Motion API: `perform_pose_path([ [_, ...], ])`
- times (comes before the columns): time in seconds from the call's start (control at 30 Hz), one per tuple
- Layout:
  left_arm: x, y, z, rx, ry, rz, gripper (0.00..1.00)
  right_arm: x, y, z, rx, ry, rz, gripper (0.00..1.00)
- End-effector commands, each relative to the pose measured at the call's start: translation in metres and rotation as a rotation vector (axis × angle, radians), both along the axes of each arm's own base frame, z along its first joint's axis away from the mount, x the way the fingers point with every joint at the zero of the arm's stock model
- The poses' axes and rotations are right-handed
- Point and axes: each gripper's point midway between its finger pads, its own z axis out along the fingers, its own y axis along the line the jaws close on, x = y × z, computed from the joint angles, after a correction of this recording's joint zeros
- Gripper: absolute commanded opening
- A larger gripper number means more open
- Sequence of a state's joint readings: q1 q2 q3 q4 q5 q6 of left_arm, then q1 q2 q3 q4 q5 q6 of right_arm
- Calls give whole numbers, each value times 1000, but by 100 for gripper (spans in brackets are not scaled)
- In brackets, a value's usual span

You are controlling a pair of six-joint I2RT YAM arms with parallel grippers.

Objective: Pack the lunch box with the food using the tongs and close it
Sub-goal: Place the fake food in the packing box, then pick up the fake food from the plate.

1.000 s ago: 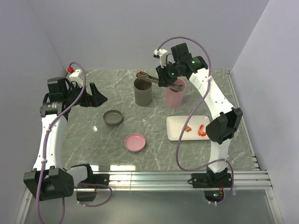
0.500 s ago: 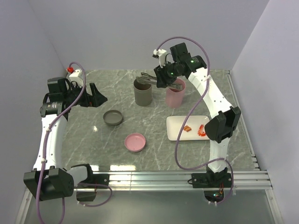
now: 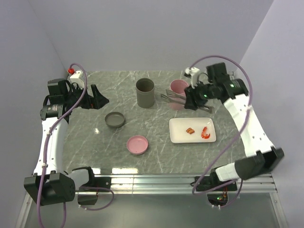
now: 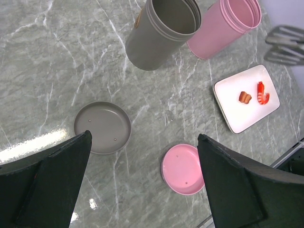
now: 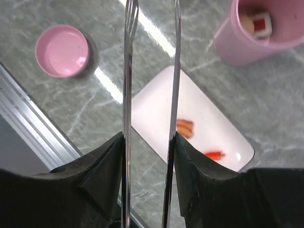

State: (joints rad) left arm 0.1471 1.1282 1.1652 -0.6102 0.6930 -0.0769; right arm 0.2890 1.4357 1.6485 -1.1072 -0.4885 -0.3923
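My right gripper (image 3: pixel 191 100) (image 5: pixel 149 138) is shut on the tongs (image 3: pixel 172 97), whose two thin arms (image 5: pixel 127 71) stand apart with nothing between the tips. The tongs hover in front of the pink container (image 3: pixel 179 88), above the white plate (image 3: pixel 178 135). An orange fried bit (image 3: pixel 190 130) (image 5: pixel 185 128) and a red-orange shrimp (image 3: pixel 205 133) (image 5: pixel 214 155) lie on that plate. A red-centred sushi roll (image 5: pixel 260 23) and a pale piece sit inside the pink container (image 5: pixel 266 42). The lunch box's grey container (image 3: pixel 145 93) stands to its left. My left gripper (image 3: pixel 97 97) (image 4: pixel 142 190) hangs open at the far left.
A grey lid (image 3: pixel 115 119) (image 4: pixel 102 127) and a pink lid (image 3: pixel 137 144) (image 4: pixel 184 162) lie on the marble table between the arms. An aluminium rail (image 3: pixel 180 181) runs along the near edge. Walls close in at the back and both sides.
My right arm has swung from above the grey container to the right and nearer, over the plate. The tongs' arms have spread apart. The left arm has not moved.
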Motion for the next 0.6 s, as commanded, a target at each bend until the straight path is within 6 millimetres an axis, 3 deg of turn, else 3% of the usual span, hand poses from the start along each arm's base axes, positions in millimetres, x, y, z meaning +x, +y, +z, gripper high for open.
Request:
perform_pose_path([
  [0.0, -5, -4, 21, -13, -65, -12, 99, -32, -24, -14, -3, 26, -1, 51],
  [0.3, -7, -7, 26, -24, -71, -28, 99, -87, -76, -74, -124, 152, -57, 50],
  [0.4, -9, -7, 28, -20, -81, -28, 99, -92, -91, -95, -177, 191, -84, 51],
  [0.57, -12, -6, 26, -1, -89, -26, 99, -88, -109, -107, -228, 213, -119, 52],
])
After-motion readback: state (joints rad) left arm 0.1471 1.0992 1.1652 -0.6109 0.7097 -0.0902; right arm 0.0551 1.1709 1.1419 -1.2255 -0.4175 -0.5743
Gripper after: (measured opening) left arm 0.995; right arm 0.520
